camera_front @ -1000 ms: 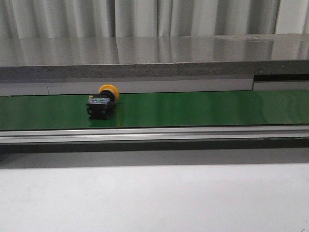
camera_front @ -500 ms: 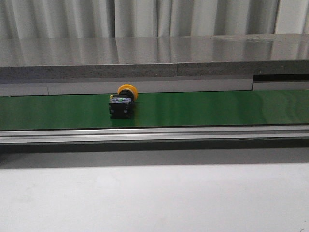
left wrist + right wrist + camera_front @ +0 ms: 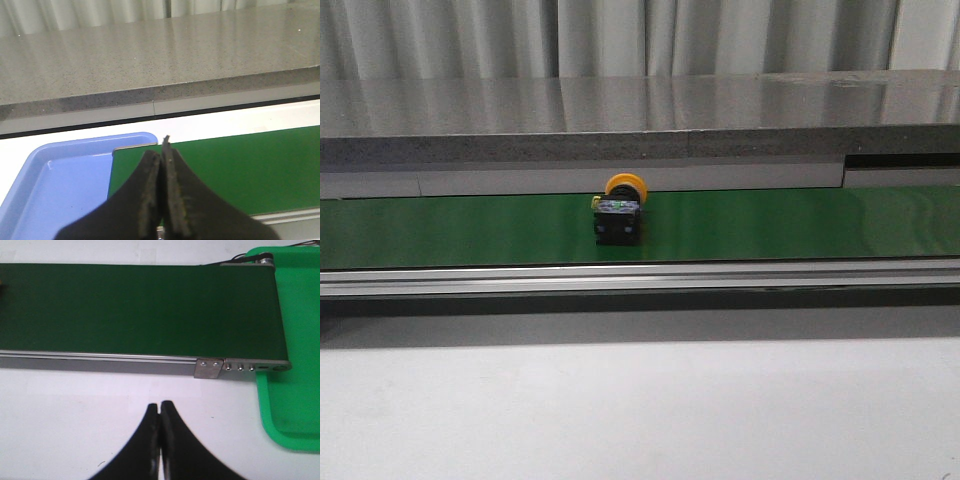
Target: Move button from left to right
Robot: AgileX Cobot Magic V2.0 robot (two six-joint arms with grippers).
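The button [image 3: 618, 211] lies on the green conveyor belt [image 3: 770, 225], a little left of the belt's middle in the front view; its yellow-orange cap faces the back and its black body faces me. Neither gripper shows in the front view. My left gripper [image 3: 161, 150] is shut and empty, hanging over the belt's left end [image 3: 225, 165]. My right gripper [image 3: 160, 405] is shut and empty too, over the white table just in front of the belt's right end [image 3: 150, 310]. Neither wrist view shows the button clearly.
A blue tray [image 3: 60, 185] sits at the belt's left end. A green tray [image 3: 295, 340] sits at its right end. A metal rail [image 3: 640, 277] runs along the belt's front, and a grey stone ledge [image 3: 640, 120] runs behind it.
The button has travelled to the right along the belt, from left of centre towards the middle. No gripper touches it.
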